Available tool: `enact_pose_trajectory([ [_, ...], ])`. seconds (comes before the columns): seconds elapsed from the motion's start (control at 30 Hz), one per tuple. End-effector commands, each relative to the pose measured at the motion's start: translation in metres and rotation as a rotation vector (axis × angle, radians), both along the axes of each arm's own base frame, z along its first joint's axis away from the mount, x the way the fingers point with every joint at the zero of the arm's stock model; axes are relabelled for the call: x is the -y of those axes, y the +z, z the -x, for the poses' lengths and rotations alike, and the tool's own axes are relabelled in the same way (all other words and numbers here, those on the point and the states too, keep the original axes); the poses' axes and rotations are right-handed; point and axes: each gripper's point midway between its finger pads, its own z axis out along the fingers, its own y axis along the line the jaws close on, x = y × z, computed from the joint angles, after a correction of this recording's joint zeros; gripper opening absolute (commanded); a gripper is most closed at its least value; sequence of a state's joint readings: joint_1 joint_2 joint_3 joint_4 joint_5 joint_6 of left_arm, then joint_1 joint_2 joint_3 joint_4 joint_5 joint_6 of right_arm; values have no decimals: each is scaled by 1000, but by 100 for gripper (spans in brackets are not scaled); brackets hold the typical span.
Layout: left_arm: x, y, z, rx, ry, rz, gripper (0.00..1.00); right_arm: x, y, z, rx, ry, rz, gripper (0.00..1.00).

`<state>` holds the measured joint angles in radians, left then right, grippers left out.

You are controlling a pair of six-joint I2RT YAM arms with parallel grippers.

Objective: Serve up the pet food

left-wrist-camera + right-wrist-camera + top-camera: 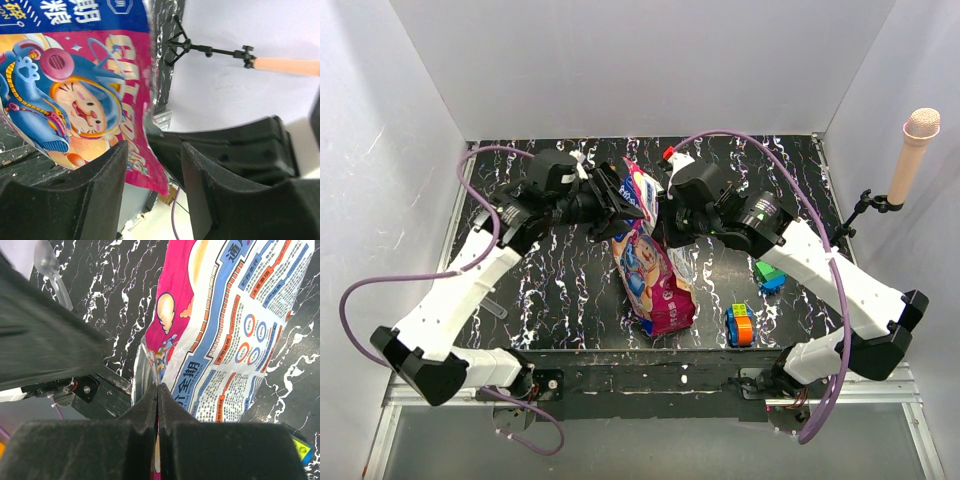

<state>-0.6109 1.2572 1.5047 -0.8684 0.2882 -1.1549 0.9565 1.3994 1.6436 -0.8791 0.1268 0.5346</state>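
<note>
The glossy magenta-and-blue cartoon-printed bag (pixel 652 278) stands tilted at the table's middle, its top lifted between both grippers. My right gripper (pixel 667 218) is shut on the bag's top edge; the right wrist view shows its pads (pixel 158 387) pinching the foil of the bag (pixel 235 330). My left gripper (pixel 623 207) is open. In the left wrist view the bag's (pixel 75 90) lower corner hangs in the gap between the jaws (pixel 154 148), against the left finger. No kibble shows; it is hidden inside the bag.
Colourful toy blocks lie right of the bag: an orange-blue-green stack (pixel 740 326) and a green-blue one (pixel 768 274). A clear plastic spoon (pixel 50 265) lies on the black marbled table (pixel 550 290), left of the bag. A microphone on a stand (pixel 915 150) sits at the right wall.
</note>
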Motion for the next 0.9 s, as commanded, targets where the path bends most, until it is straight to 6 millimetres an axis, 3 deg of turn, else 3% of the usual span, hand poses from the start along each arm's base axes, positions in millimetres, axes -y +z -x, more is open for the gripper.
enact_pose_trajectory([
  [0.0,11,-10,9,-61,-52,35,44,-5,6,2,-11,4,-41,1],
  [0.5,27,-37,8,-161,-82,45,24,-6,9,-1,3,5,-38,1],
  [0.8,32,-60,8,-250,-87,-3,22,-2,7,-4,21,-3,-7,1],
  [0.87,32,-61,6,-239,-85,-23,16,4,3,-8,32,-29,35,1],
])
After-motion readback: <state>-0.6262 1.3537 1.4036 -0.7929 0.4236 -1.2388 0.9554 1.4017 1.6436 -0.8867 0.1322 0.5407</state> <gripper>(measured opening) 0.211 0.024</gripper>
